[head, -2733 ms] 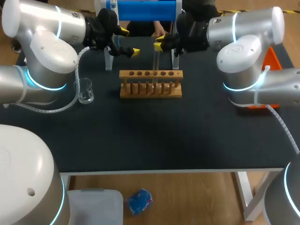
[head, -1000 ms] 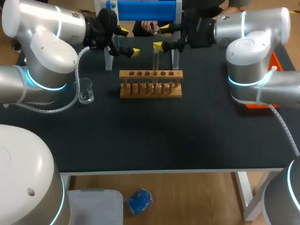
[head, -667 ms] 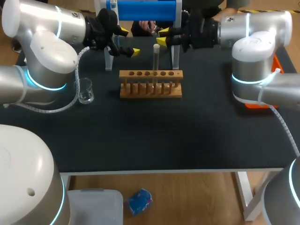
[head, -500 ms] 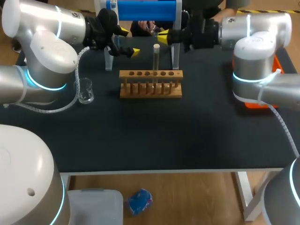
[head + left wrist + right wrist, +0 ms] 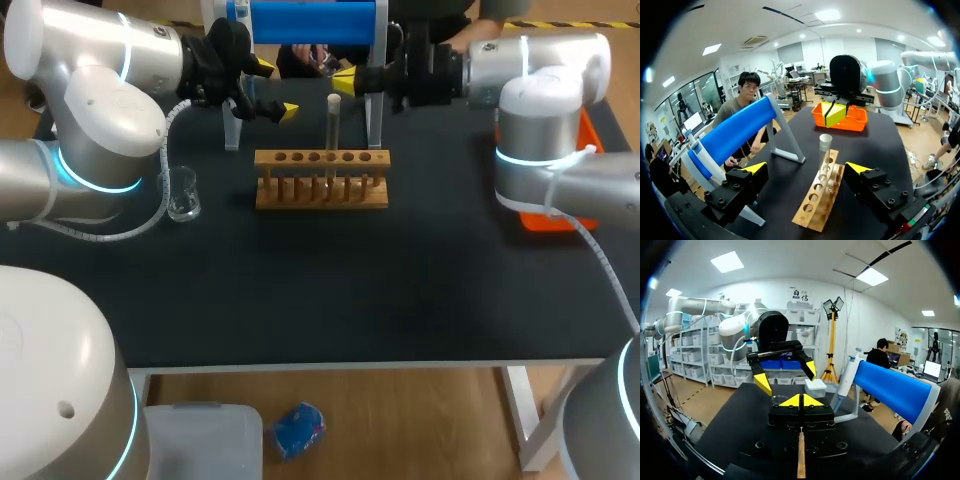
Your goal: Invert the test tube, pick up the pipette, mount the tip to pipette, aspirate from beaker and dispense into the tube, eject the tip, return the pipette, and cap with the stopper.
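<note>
Early stage. The glass tube (image 5: 332, 125) stands upright in the slotted wooden rack (image 5: 321, 190) at upper centre of the head view, so you may take inversion as done. The slim pale pipette (image 5: 310, 20) rests on its stand above, and mounting, filling and capping remain. Left gripper (image 5: 275, 88) is spread wide. Right gripper (image 5: 345, 79) is closed on nothing, near the tube's top. A clear beaker (image 5: 182, 193) sits at left.

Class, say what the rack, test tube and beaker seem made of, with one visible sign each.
Rack: wood, matte, judging by its tan colour and dowel posts.
Test tube: clear glass or plastic; the background shows through.
Beaker: likewise clear glass or plastic, with bright glints.
</note>
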You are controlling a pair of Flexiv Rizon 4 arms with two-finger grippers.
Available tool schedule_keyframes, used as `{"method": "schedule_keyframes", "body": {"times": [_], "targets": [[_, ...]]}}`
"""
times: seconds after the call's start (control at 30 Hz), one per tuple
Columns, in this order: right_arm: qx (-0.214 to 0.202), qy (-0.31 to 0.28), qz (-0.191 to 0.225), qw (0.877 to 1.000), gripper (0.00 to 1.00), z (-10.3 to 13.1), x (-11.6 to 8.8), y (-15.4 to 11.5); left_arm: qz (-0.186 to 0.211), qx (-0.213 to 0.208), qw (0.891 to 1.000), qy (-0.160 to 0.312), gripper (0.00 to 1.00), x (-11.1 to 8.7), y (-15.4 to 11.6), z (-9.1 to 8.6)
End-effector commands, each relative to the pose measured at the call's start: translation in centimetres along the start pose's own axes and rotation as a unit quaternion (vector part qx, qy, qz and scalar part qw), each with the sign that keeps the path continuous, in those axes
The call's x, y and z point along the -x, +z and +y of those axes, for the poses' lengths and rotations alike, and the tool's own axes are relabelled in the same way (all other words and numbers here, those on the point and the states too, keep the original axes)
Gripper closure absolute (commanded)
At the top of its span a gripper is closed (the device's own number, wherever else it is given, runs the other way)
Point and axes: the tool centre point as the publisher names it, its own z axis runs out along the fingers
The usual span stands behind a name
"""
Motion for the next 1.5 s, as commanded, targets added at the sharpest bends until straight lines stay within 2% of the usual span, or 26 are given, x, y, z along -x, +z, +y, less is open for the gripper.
{"method": "schedule_keyframes", "body": {"times": [0.03,0.3,1.07,1.33,1.5], "targets": [[0.005,0.001,0.010,1.000,1.00,-0.4,0.5,0.3,0.001,0.002,1.000,-0.001,0.00,0.0,0.0,-0.1],[0.008,0.011,0.021,1.000,1.00,-1.3,0.0,0.7,0.001,0.002,1.000,-0.001,0.00,0.0,0.0,-0.1],[-0.006,0.028,0.016,0.999,1.00,-3.7,0.2,0.9,0.001,0.002,1.000,-0.001,0.00,0.0,0.0,-0.1],[-0.003,0.030,0.013,0.999,1.00,-3.9,0.2,0.8,0.001,0.002,1.000,-0.001,0.00,0.0,0.0,-0.1],[0.003,0.024,0.011,1.000,1.00,-3.1,0.1,0.6,0.001,0.002,1.000,-0.001,0.00,0.0,0.0,-0.1]]}}
